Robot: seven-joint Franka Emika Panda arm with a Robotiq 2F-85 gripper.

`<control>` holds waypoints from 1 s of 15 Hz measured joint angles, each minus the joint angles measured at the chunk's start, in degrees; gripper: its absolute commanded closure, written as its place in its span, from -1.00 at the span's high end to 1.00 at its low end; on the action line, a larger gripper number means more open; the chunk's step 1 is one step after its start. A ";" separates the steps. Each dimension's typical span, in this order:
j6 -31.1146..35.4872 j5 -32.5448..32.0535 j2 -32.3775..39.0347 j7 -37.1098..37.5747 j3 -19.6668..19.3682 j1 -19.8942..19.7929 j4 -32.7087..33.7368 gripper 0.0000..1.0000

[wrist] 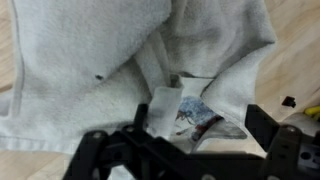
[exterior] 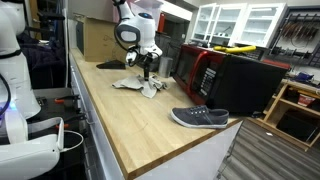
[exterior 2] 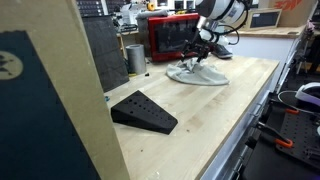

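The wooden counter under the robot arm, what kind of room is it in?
Probably a lab or workshop: a tool rack hangs on the wall, and a robot arm stands over the counter.

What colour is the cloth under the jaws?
The cloth is off-white; the wrist view shows it best.

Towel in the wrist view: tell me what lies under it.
The wooden countertop; the printed patch between the folds is part of the towel itself. Anything else beneath is covered.
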 measured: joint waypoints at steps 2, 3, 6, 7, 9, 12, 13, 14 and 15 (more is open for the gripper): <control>-0.11 0.70 -0.51 -0.36 0.14 0.00 -0.12 1.00; -0.17 0.95 -0.69 -0.39 0.19 -0.01 -0.18 1.00; -0.27 1.87 -0.92 -0.78 0.23 -0.04 -0.23 1.00; -0.33 2.08 -0.92 -1.15 0.23 -0.09 -0.25 0.50; -0.41 2.29 -0.92 -1.52 0.23 -0.19 -0.39 0.35; -0.41 2.60 -0.92 -2.61 0.23 -0.30 -0.70 -0.15; -0.41 2.75 -0.92 -3.11 0.23 -0.36 -0.78 -0.28; -0.41 2.94 -0.95 -3.65 0.23 -0.42 -0.84 -0.46; -0.41 3.00 -1.01 -3.92 0.23 -0.44 -0.88 -0.59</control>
